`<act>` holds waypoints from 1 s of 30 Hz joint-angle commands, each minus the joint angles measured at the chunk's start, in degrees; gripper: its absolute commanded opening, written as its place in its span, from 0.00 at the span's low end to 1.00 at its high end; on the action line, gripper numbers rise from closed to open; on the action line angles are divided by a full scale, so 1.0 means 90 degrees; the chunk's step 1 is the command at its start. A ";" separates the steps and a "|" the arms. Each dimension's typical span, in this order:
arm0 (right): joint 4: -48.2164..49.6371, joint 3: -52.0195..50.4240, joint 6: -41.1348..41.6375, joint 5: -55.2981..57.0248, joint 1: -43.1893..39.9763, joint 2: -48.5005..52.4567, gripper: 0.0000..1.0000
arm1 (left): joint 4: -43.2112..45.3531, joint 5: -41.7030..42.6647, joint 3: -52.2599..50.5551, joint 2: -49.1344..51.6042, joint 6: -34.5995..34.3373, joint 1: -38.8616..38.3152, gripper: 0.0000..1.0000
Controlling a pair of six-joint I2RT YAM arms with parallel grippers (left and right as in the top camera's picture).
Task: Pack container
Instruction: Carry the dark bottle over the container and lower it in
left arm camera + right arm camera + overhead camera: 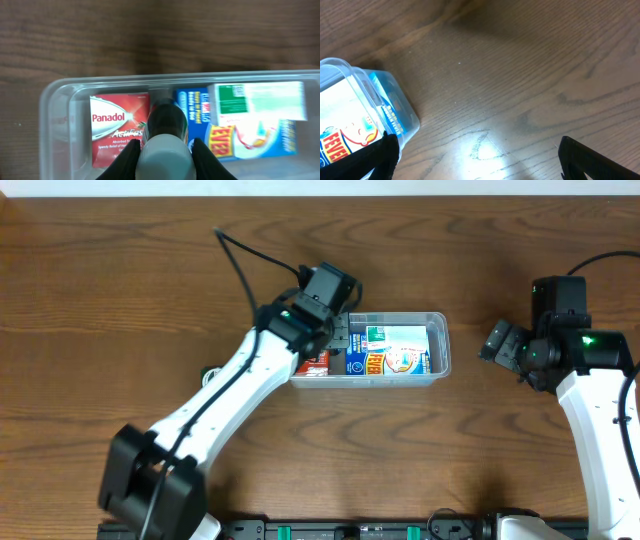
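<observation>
The clear plastic container (440, 352) sits mid-table and shows in the left wrist view (60, 95) and the right wrist view (350, 75). Inside lie a red Panadol box (112, 127) at its left end and a blue fever-patch box (250, 130) to the right. My left gripper (166, 157) is shut on a small dark bottle with a white cap (166, 150), held over the container between the two boxes. My right gripper (477, 160) is open and empty above bare table, right of the container.
The wooden table (120, 300) surrounds the container. The left arm (230, 390) crosses the table from front left to the container. A black cable (245, 255) trails behind it. The right arm (600, 410) stands along the right edge.
</observation>
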 commanded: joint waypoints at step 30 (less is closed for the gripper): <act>-0.0002 0.0007 0.0068 0.0019 -0.0041 0.0017 0.99 | 0.0260 -0.0435 0.0192 -0.0097 -0.0731 -0.0138 0.11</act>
